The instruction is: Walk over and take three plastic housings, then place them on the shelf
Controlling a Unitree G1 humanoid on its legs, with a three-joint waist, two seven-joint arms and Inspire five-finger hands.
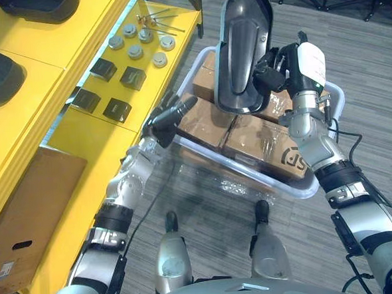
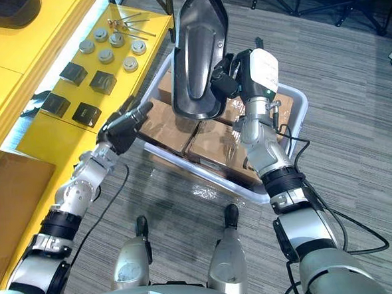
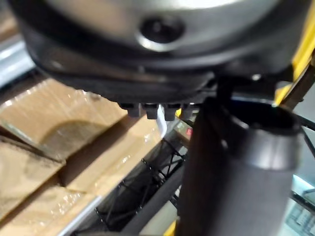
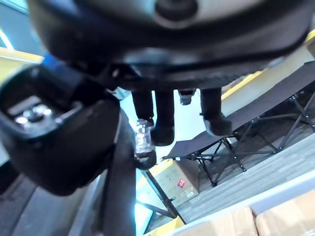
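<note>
The yellow shelf [image 1: 89, 33] runs along the robot's left. On its upper tiers lie two dark shells [image 1: 38, 7] that look like housings, with small black blocks [image 1: 118, 78] and round metal discs [image 1: 136, 41] on the tier below them.

The left hand [image 1: 171, 118] hangs between the shelf's edge and the left rim of a white bin [image 1: 292, 188]. It carries nothing visible, and it is open. The bin stands on the floor in front of the robot and is packed with wrapped cardboard boxes [image 1: 249, 140].

The dark grey plastic housing [image 1: 243, 51] is raised above the bin with its long axis upright and its hollow side towards the head camera. The right hand [image 1: 278, 72] holds it by the right edge, fingers [image 4: 162, 118] curled over the rim.

The shelf lies to the left of the housing, beyond the left hand, so the right arm would probably have to carry the housing across the bin. The left hand is nearer the shelf, so a turn of the body or a hand-over might also serve.
</note>
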